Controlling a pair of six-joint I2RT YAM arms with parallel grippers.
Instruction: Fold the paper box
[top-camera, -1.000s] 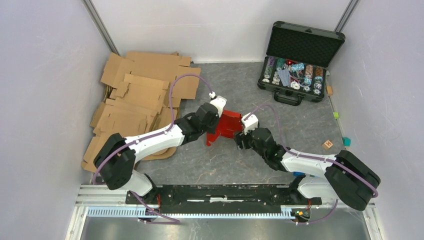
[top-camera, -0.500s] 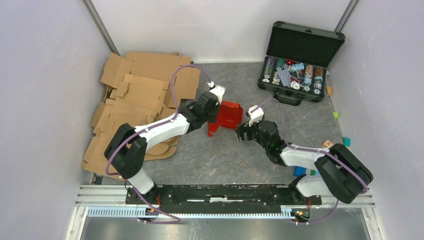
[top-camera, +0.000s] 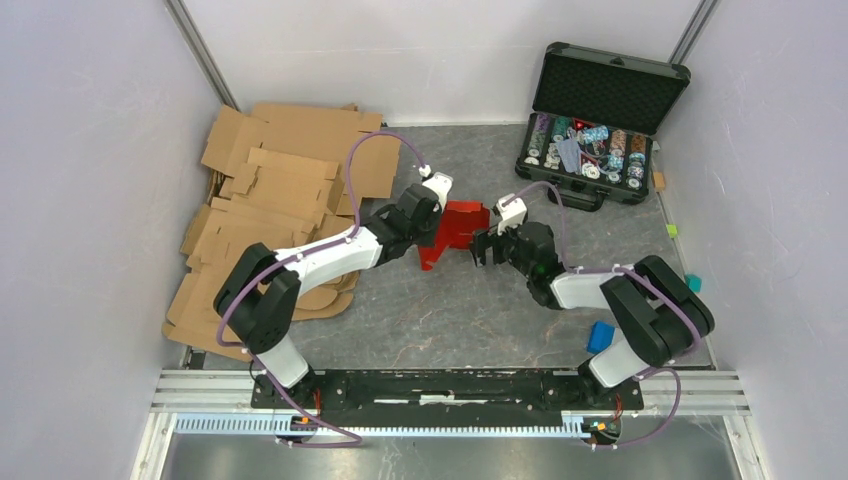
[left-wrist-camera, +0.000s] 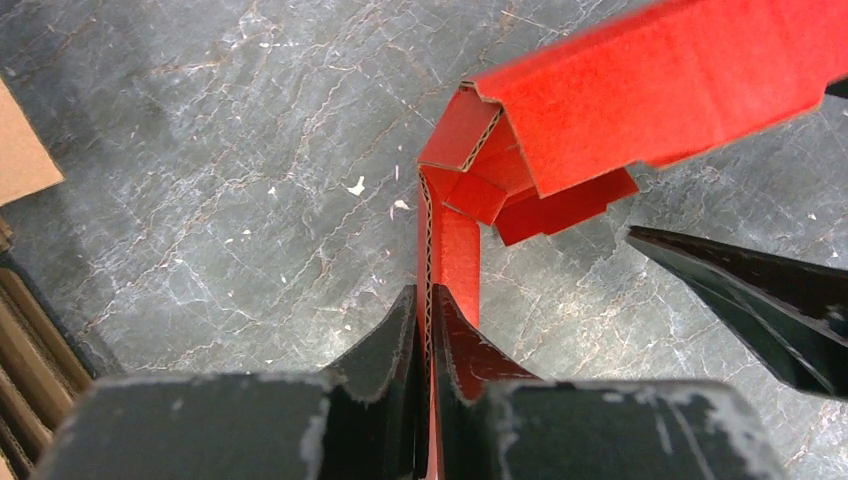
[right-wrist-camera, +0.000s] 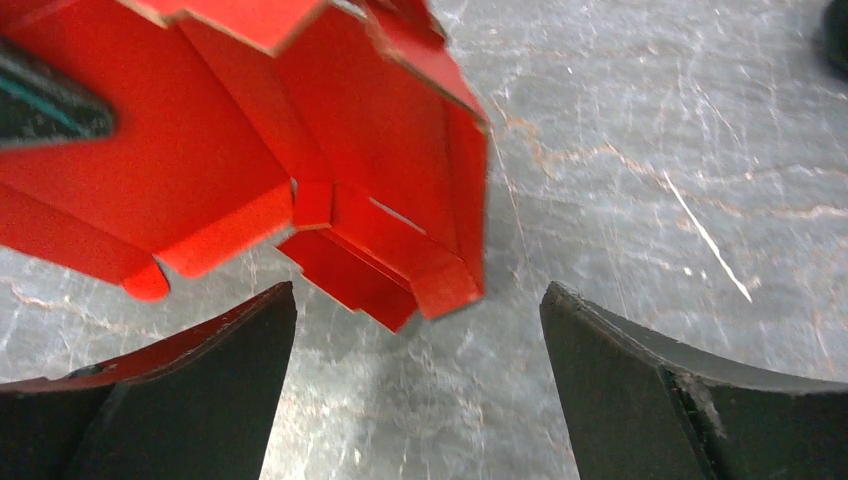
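The paper box (top-camera: 455, 232) sits near the middle of the grey marbled counter (top-camera: 450, 320), between the two arms, as a partly folded bright red shape with its flaps standing at angles. The left jaws are pressed together on one thin upright flap of it. In the left wrist view the flap's corrugated edge runs straight into the narrow slit between the two black fingers (left-wrist-camera: 385, 350), and the rest of the paper box (left-wrist-camera: 640, 90) rises up and away to the right. Whether its lower edge touches the counter cannot be told.

The right jaws are spread wide and grip nothing. In the right wrist view a folded corner of the paper box (right-wrist-camera: 200, 170) hangs just ahead of the gap, apart from both fingers (right-wrist-camera: 180, 400).

A pile of brown cardboard sheets (top-camera: 280, 210) lies at the far left. An open black case of poker chips (top-camera: 600, 115) stands at the far right. A small blue block (top-camera: 600, 336) lies near the right arm's base.
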